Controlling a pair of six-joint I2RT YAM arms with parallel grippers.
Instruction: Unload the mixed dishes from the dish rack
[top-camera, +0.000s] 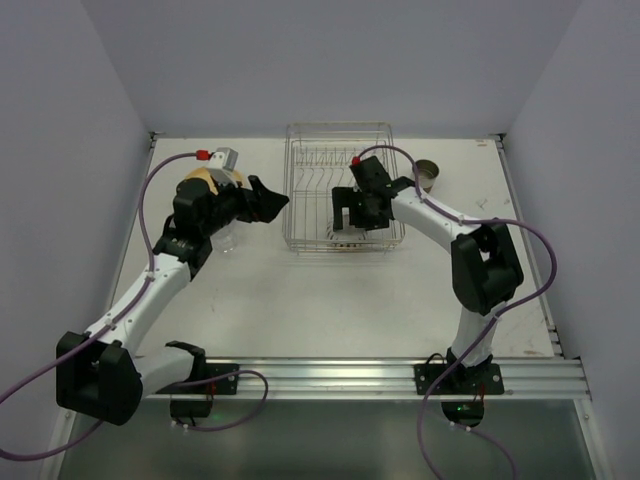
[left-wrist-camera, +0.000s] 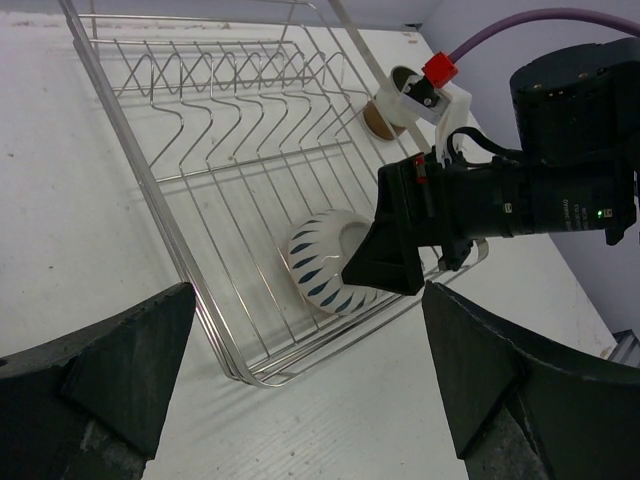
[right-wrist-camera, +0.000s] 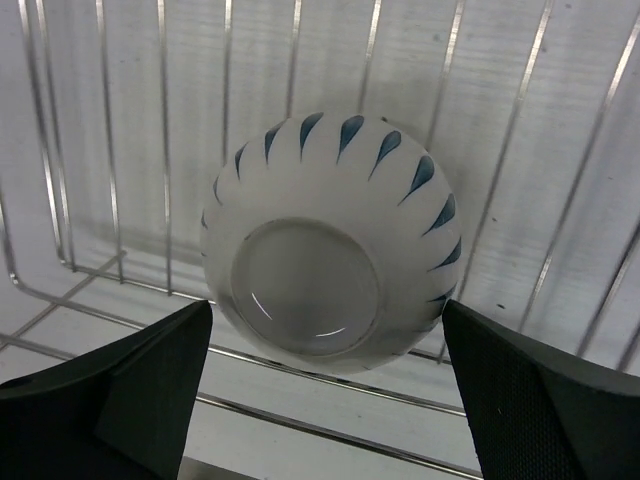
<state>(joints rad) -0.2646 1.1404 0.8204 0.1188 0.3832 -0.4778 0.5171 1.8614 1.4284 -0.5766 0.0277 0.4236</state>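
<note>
Silver wire rack (top-camera: 320, 160), prongs upright. At the middle of its near edge a white cup (left-wrist-camera: 315, 265) with blue drops sits upside down. A brown cup (top-camera: 427, 176) stands just right, outside it. Well left stands, it seems, a clear glass (top-camera: 228, 241).

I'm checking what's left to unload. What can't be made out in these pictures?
Top view: white cup in the dish rack, mostly hidden under the right gripper.
Top view: a yellowish thing, mostly covered by the left arm; unidentifiable.
Left wrist view: brown cup, partly behind the right arm's cable clip.
</note>
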